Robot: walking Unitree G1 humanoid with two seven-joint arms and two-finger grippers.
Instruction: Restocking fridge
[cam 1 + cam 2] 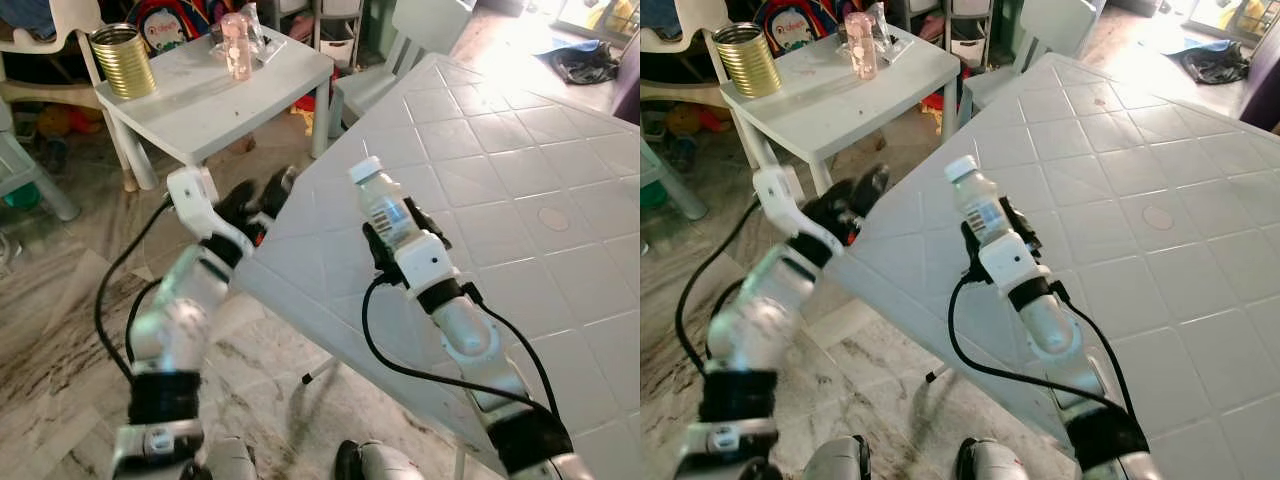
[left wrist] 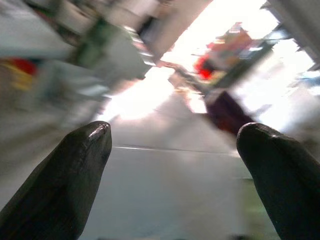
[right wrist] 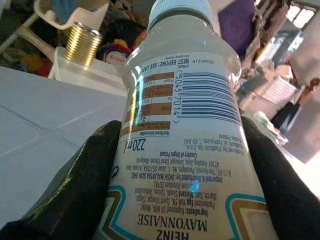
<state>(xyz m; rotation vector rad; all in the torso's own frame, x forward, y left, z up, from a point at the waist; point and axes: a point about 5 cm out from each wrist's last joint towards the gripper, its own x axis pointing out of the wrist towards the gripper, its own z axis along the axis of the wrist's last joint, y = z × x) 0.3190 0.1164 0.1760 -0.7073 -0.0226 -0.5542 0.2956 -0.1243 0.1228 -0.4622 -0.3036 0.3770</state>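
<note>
Now your right gripper (image 1: 398,232) clamps the Heinz mayonnaise bottle (image 1: 380,204); left gripper (image 2: 175,165) gapes empty. Carry it fridgeward next, upright.

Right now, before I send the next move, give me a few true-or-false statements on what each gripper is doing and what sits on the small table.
1. The right gripper is shut on a white-capped Heinz mayonnaise bottle. True.
2. The left gripper holds the ribbed gold tin can. False: its fingers are open with nothing between them; the can stands on the small white plastic table.
3. The bottle lies flat on the large white tiled-pattern table. False: it is held tipped over above it.
4. A pink bottle stands on the small table. True.
</note>
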